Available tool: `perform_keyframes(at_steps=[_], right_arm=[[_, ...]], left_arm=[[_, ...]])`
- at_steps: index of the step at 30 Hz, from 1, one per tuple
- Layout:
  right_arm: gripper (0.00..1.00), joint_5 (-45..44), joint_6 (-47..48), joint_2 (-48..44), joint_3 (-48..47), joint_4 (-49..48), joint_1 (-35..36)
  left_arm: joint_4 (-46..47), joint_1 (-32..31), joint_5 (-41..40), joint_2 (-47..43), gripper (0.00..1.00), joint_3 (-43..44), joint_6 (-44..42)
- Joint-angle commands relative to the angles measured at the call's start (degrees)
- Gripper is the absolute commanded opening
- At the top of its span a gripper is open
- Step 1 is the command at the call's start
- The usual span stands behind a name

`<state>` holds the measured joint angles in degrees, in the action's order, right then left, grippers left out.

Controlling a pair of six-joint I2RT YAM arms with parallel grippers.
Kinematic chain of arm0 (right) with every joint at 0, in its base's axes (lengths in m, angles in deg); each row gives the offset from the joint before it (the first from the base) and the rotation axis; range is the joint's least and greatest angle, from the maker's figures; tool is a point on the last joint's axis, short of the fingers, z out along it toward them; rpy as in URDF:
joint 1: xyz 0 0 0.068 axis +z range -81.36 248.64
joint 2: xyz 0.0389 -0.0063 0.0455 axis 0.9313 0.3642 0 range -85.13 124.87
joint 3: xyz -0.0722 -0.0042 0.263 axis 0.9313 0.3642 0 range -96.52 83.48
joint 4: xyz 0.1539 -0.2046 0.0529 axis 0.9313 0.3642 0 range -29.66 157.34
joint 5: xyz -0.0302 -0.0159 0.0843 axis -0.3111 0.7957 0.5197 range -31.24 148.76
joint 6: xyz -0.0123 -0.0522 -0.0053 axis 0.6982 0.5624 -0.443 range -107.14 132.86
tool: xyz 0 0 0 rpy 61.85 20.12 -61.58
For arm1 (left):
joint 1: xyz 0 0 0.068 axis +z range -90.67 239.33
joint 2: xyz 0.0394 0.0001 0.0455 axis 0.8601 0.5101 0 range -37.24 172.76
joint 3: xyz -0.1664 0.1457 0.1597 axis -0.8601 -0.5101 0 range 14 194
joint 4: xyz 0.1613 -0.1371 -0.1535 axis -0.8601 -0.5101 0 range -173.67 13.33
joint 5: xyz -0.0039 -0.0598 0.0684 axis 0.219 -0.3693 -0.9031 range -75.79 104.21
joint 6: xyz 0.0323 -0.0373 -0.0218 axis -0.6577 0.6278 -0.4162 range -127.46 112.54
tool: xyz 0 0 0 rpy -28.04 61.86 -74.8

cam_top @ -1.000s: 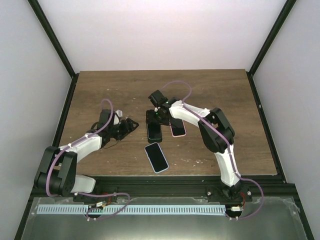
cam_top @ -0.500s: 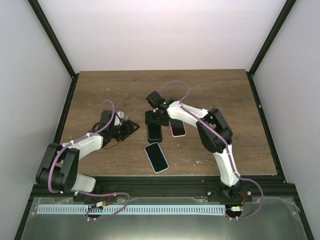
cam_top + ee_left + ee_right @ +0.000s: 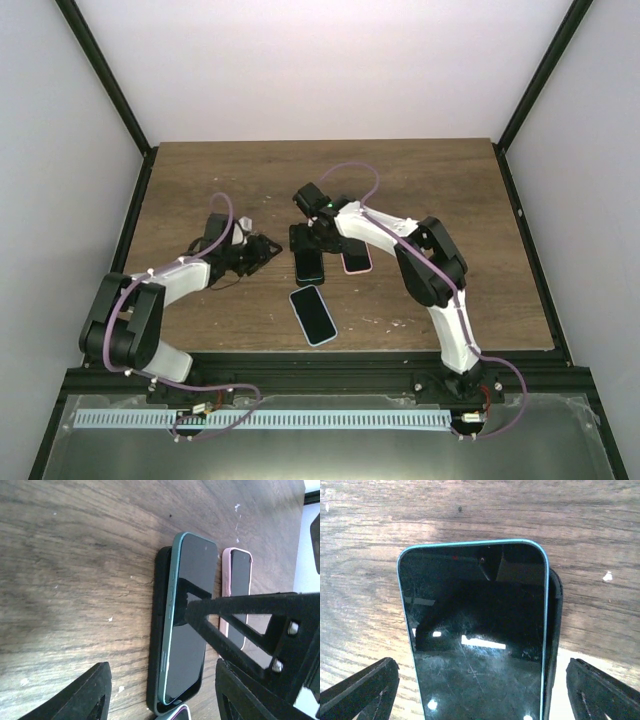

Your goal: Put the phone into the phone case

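A teal-edged phone (image 3: pixel 309 267) lies screen up on a black phone case (image 3: pixel 159 630), its left side raised above the case rim in the left wrist view (image 3: pixel 190 605). My right gripper (image 3: pixel 311 237) is open just above the phone's far end, its fingers on either side of the phone (image 3: pixel 475 640); the case (image 3: pixel 553 625) shows along the phone's right edge. My left gripper (image 3: pixel 262 248) is open and empty above the table left of the phone, pointing at it (image 3: pixel 165 700).
A phone in a pink case (image 3: pixel 355 255) lies right of the black case, close beside it (image 3: pixel 239 590). A third phone in a light case (image 3: pixel 313 314) lies just in front. The wooden table (image 3: pixel 450 200) has black rails at its edges.
My left gripper has moved a little right, toward the phone. My right gripper has shifted slightly left over the phone's far end. The phones have not moved.
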<state>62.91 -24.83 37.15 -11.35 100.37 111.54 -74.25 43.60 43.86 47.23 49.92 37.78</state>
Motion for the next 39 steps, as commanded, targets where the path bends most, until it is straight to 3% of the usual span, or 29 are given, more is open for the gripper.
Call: perform_keyframes(at_steps=[1,6,12,25,32,39], right_arm=[[0.92,-1.0,1.2,-4.9,1.2,1.0,0.1],[0.78,2.0,2.0,-10.7,10.2,-5.9,-2.5],[0.6,9.4,3.7,-15.0,19.6,-17.3,-3.9],[0.53,13.6,3.7,-11.8,24.1,-25.0,-7.1],[0.49,15.8,4.0,-10.5,26.0,-28.4,-7.3],[0.45,17.9,3.2,-10.1,27.4,-32.0,-7.6]], left_arm=[[1.1,0.1,1.2,2.5,0.58,3.2,-1.3],[3.4,0.2,4.3,6.9,0.42,6.2,-2.3],[2.3,0.0,5.1,12.5,0.39,10.6,-4.5],[7.4,-1.2,11.0,21.9,0.31,12.7,-4.7],[3.0,-4.1,7.6,22.6,0.23,13.8,-6.7],[3.0,-6.6,7.3,24.5,0.08,15.2,-6.6]])
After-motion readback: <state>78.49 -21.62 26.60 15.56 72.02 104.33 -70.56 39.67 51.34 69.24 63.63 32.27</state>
